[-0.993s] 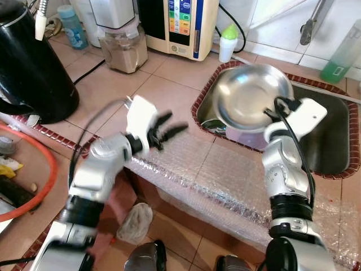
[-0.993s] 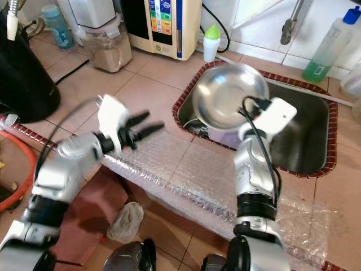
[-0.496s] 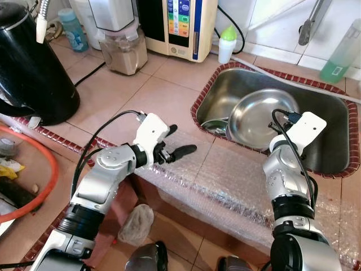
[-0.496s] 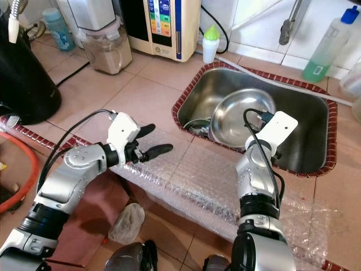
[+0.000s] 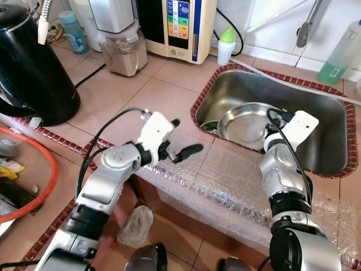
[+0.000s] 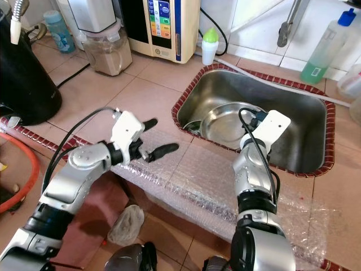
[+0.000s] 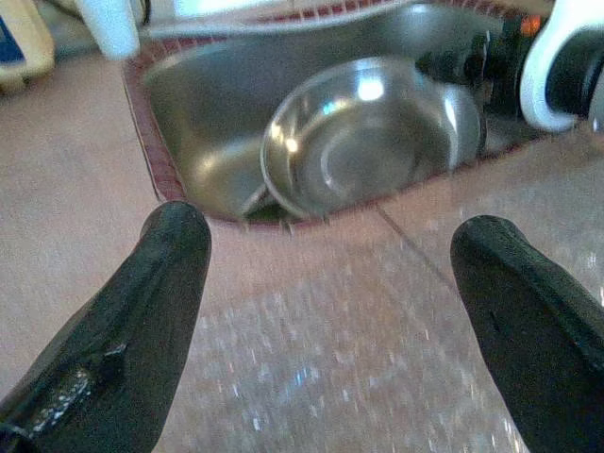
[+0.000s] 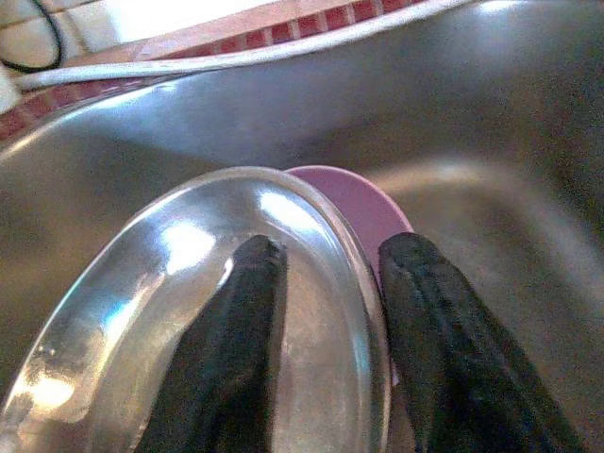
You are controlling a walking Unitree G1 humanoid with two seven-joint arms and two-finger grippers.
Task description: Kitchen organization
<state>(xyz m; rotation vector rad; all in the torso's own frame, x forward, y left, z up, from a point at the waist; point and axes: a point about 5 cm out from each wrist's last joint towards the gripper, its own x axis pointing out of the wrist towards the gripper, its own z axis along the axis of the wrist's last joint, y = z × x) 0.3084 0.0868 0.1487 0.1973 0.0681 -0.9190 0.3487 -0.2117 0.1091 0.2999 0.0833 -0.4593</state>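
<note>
1. The step in hand seems to be putting the steel bowl (image 5: 242, 119) down in the sink (image 5: 333, 121). To do it well, the right arm should lower slowly until the bowl sits flat, then move away from the rim without dragging it.
2. The bowl is at the centre right of the frame, low inside the sink, leaning over a purple plate (image 8: 363, 209).
3. The right claw (image 8: 321, 283) is partly open around the bowl's rim: one finger lies inside the bowl and the other outside, with the thin metal and a clear gap between them.
4. The left claw (image 5: 181, 148) is wide open and holds nothing. It hovers at the centre of the frame, over the bubble wrap (image 5: 237, 180) on the table (image 5: 141, 90), just beside the sink edge.
5. The wet metal is probably slippery, so a quick move may let the bowl slide.
</note>
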